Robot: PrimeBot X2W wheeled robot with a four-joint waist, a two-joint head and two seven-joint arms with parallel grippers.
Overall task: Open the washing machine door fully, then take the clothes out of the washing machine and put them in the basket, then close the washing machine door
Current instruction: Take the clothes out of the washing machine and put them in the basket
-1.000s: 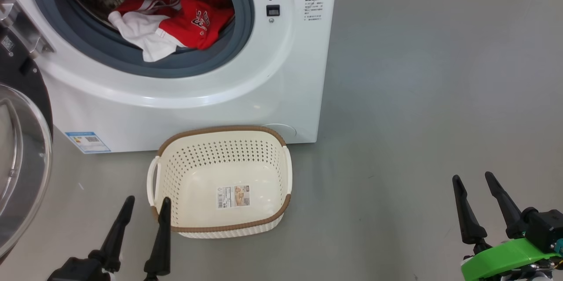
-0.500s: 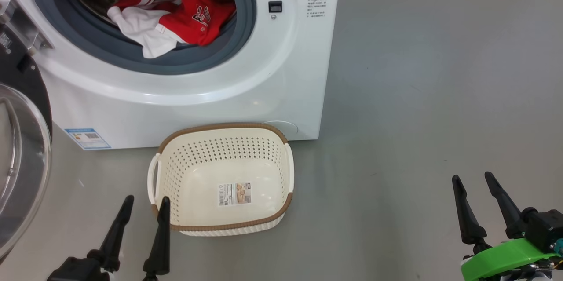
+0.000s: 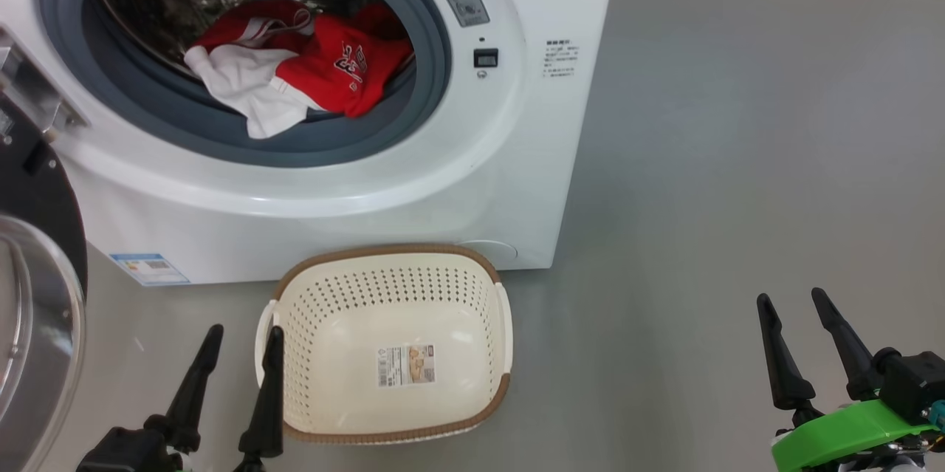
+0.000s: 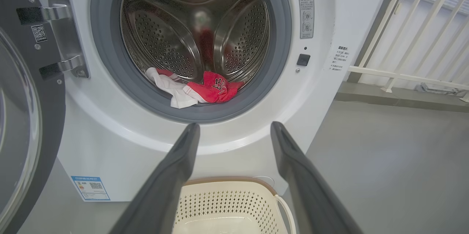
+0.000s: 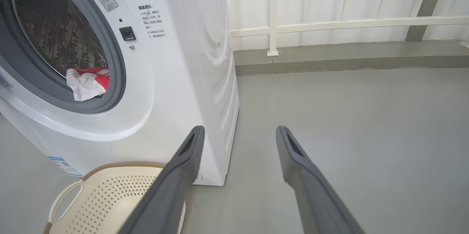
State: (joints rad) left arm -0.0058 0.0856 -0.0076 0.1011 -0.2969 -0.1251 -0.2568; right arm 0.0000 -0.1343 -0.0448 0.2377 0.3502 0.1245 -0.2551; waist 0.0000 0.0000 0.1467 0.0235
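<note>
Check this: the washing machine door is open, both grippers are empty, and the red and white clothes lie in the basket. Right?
No. The clothes lie inside the washing machine, as the head view shows; the basket holds only its label. The rest stands.

Left gripper [image 3: 244, 330]: two long matte black fingers [image 3: 193, 391], broad at the root and tapering to narrow rounded tips, set on a black base. Right gripper [image 3: 790, 296]: same finger pair, with a black boxy housing [image 3: 912, 383] and a bright green curved bracket [image 3: 842, 431] below it. In the wrist views the fingers look dark grey, and their inner faces show a shallow recessed slot [image 5: 190, 142] near the tip.
</note>
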